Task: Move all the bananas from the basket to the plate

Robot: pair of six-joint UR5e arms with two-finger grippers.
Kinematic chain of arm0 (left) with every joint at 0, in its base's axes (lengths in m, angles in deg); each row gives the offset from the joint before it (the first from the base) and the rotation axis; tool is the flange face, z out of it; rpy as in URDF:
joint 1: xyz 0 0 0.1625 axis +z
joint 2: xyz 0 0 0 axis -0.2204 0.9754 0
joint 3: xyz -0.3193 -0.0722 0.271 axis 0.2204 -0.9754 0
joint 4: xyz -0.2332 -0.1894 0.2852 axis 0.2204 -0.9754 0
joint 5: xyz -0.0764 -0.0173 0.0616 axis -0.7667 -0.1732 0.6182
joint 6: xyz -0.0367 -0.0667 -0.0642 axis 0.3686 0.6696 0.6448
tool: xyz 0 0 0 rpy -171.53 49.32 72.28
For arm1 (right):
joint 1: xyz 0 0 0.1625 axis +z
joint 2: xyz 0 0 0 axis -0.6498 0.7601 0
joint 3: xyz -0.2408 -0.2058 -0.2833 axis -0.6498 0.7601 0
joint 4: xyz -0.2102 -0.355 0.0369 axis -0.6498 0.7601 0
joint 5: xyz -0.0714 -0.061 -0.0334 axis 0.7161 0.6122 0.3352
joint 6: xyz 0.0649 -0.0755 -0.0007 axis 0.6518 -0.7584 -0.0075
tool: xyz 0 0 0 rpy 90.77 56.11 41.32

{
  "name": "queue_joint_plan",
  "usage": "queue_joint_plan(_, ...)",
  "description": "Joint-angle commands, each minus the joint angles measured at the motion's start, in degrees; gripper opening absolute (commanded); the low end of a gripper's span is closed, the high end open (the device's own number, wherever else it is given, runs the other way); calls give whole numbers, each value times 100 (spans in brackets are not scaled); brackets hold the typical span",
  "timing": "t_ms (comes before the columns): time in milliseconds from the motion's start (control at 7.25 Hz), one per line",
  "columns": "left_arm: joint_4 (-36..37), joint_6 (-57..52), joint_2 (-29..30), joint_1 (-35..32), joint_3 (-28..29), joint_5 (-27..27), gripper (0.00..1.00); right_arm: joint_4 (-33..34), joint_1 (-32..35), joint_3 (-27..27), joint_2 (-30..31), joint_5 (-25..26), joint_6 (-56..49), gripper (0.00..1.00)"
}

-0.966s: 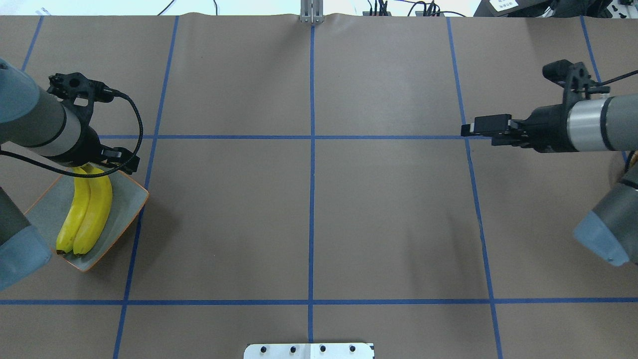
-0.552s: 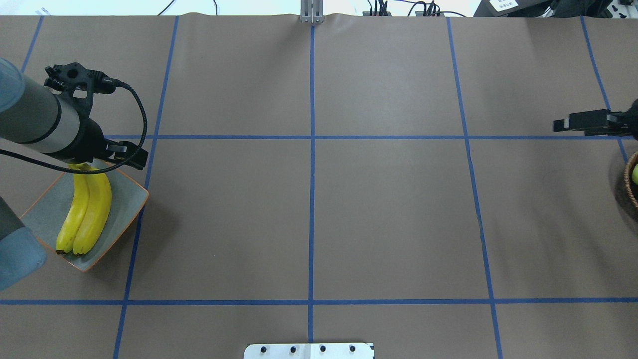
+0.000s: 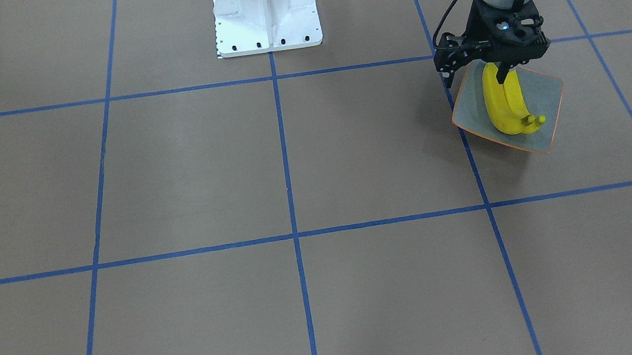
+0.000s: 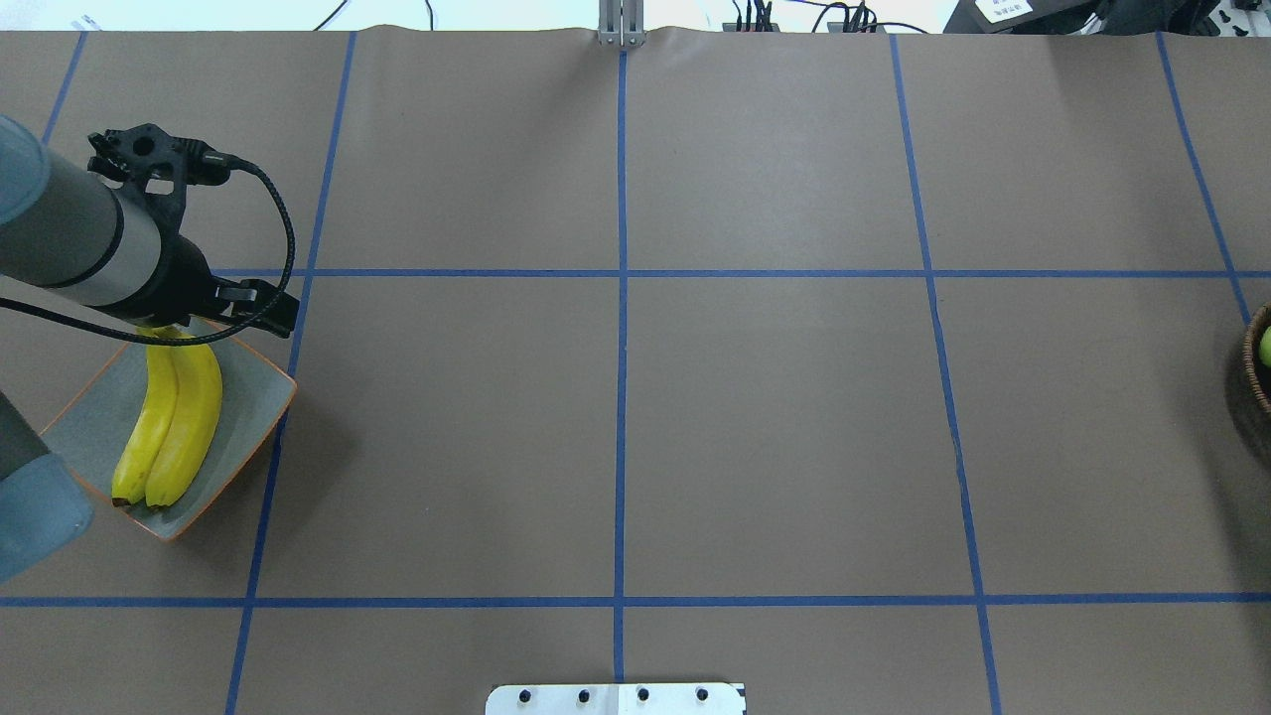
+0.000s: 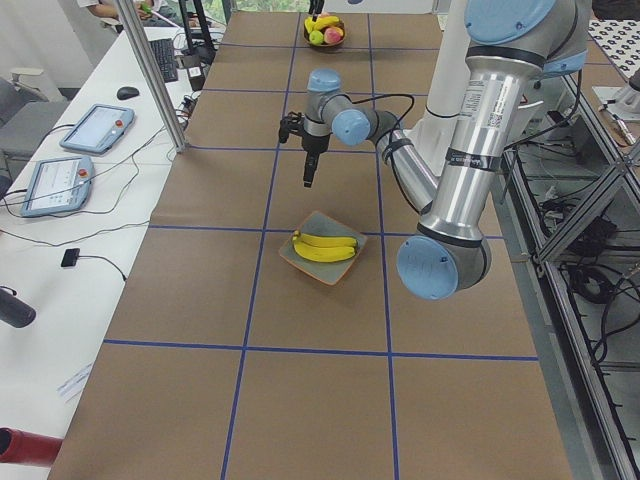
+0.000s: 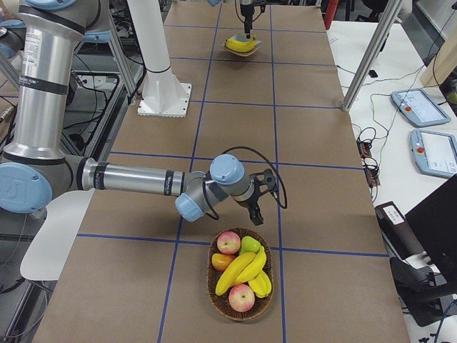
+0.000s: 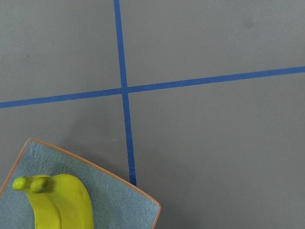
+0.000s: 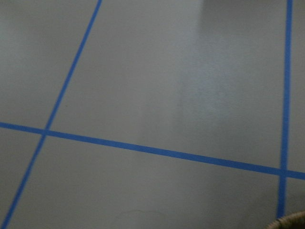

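Observation:
Two yellow bananas (image 4: 174,417) lie side by side on the grey-green plate (image 4: 248,417) with an orange rim, at the table's left. They also show in the front view (image 3: 506,106) and the left wrist view (image 7: 57,200). My left gripper (image 4: 273,310) hangs above the plate's far corner, open and empty (image 3: 501,75). Two more bananas (image 6: 239,273) lie in the wicker basket (image 6: 241,311) at the table's right end. My right gripper (image 6: 255,212) hovers just beside the basket's rim. I cannot tell whether it is open or shut.
The basket also holds apples (image 6: 228,243) and other fruit. Its edge shows at the overhead view's right border (image 4: 1257,369). Blue tape lines cross the brown table. The robot's white base (image 3: 265,12) stands at the table's near side.
My right arm has swung right, out of the overhead view, uncovering the basket's edge. My left gripper has shifted slightly right and towards the far side over the plate's far corner.

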Motion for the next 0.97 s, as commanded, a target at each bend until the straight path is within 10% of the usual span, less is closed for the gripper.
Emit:
queue_joint_plan(0, 0, 15, -4, 4, 43, -3, 100, 101, 293, 352, 426, 703, -2300, 100)
queue_joint_plan(828, 0, 226, -22, 13, 25, -3, 100, 75, 58, 1030, 374, 1128, -3504, 99)
